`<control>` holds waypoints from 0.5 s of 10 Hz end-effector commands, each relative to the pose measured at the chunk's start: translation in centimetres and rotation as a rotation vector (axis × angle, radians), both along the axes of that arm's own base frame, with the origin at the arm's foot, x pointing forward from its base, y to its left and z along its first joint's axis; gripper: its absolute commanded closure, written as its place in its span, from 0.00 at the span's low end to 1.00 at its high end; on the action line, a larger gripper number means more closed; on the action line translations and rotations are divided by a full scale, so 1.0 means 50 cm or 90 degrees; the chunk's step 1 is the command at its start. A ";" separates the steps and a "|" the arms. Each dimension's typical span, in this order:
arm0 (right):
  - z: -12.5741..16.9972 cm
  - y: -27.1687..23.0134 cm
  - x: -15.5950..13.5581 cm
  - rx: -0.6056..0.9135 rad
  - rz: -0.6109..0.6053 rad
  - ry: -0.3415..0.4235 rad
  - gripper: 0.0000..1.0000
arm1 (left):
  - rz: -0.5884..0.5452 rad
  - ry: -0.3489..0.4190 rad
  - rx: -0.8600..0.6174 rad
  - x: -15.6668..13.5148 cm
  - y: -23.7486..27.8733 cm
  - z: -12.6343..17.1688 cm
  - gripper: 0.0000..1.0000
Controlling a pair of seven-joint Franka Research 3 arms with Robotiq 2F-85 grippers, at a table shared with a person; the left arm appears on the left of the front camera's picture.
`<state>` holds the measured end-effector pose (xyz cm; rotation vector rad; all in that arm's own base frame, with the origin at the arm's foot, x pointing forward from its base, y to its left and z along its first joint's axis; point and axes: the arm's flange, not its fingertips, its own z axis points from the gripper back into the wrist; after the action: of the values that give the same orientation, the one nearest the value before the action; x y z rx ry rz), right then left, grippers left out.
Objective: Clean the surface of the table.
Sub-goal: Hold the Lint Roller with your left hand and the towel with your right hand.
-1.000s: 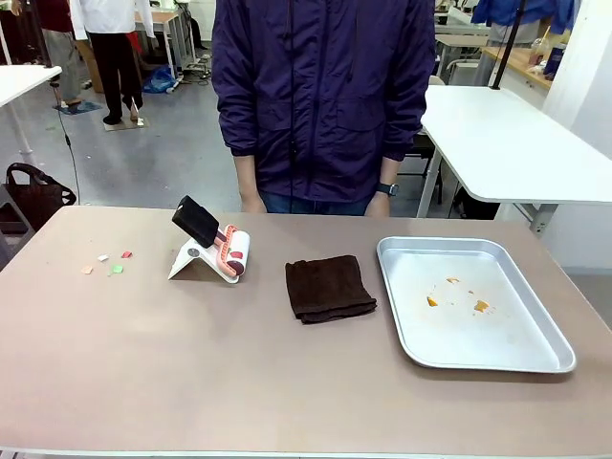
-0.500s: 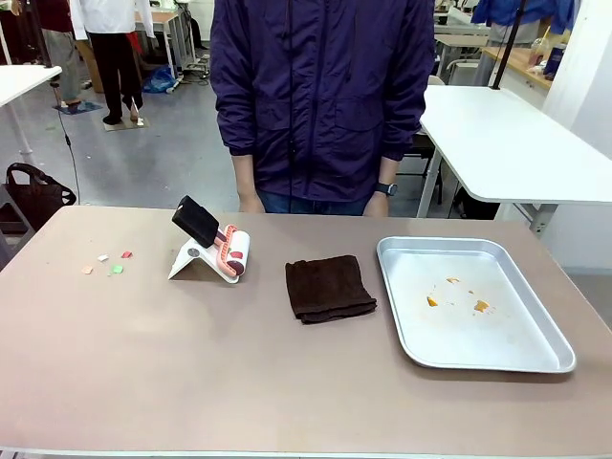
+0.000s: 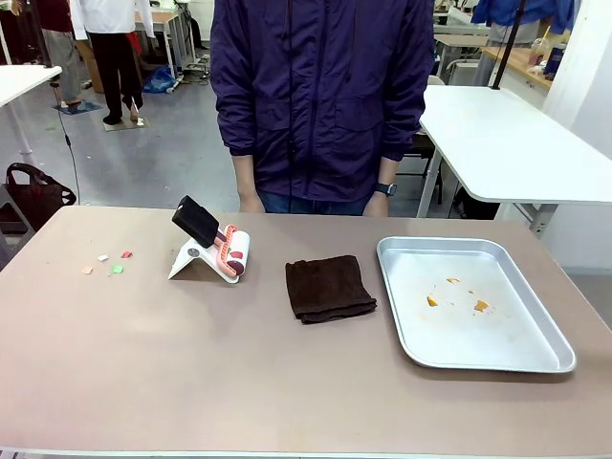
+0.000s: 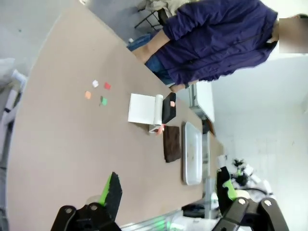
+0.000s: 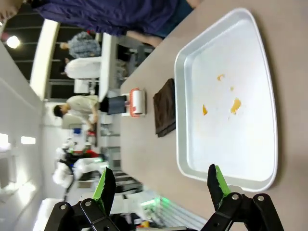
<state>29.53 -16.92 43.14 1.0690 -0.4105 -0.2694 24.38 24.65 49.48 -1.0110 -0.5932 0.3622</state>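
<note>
The taupe table (image 3: 191, 382) spans the front view. Small coloured scraps (image 3: 107, 263) lie near its left end; they also show as scraps (image 4: 96, 91) in the left wrist view. A folded dark brown cloth (image 3: 328, 287) lies in the middle, seen too as the cloth (image 4: 172, 143) and cloth (image 5: 165, 108). A silver tray (image 3: 535, 359) at the right holds orange crumbs (image 3: 454, 298). My left gripper (image 4: 166, 195) hangs open above the table's near edge. My right gripper (image 5: 159, 185) is open, out of the front view.
A white stand with a black block and a pink-trimmed roll (image 3: 212, 251) sits left of the cloth. A person in a dark purple jacket (image 3: 320, 96) stands at the far edge, hands down. White tables (image 3: 507, 143) stand behind at the right.
</note>
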 end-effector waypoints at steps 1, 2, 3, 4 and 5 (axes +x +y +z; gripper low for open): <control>0.045 0.116 -0.021 -0.119 0.005 -0.022 0.00 | -0.083 -0.030 0.049 0.064 -0.001 0.045 0.00; 0.072 0.176 -0.006 -0.169 0.037 -0.033 0.00 | -0.131 -0.010 0.091 0.113 -0.033 0.057 0.00; 0.091 0.237 0.016 -0.210 0.069 -0.038 0.00 | -0.170 0.011 0.139 0.162 -0.089 0.064 0.00; 0.108 0.305 0.043 -0.253 0.114 -0.049 0.00 | -0.222 0.017 0.177 0.205 -0.158 0.068 0.00; 0.117 0.373 0.073 -0.300 0.159 -0.061 0.00 | -0.264 0.022 0.208 0.248 -0.238 0.061 0.00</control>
<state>33.05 -1.35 50.79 0.7367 -0.4213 0.0537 35.55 14.38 52.87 -0.8480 -0.4013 -0.0070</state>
